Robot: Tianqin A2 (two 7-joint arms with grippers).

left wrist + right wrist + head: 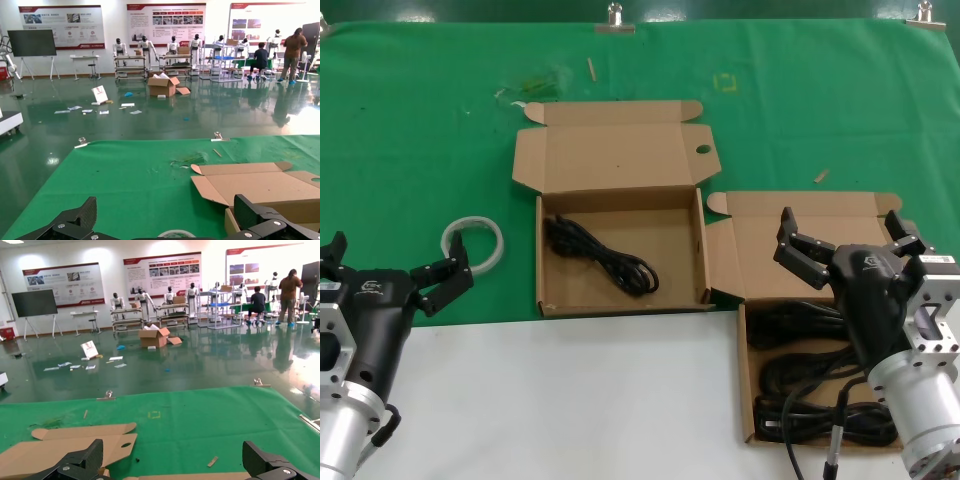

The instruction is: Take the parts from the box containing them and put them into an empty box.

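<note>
Hovering open-jawed, right gripper [850, 238] seemingly above parts [810, 385].

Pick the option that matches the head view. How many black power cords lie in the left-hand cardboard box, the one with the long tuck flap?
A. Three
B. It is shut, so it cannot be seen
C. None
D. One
D. A single coiled black power cord lies on the floor of the open left-hand cardboard box, while the other cords sit in the right-hand box under the right gripper.
</note>
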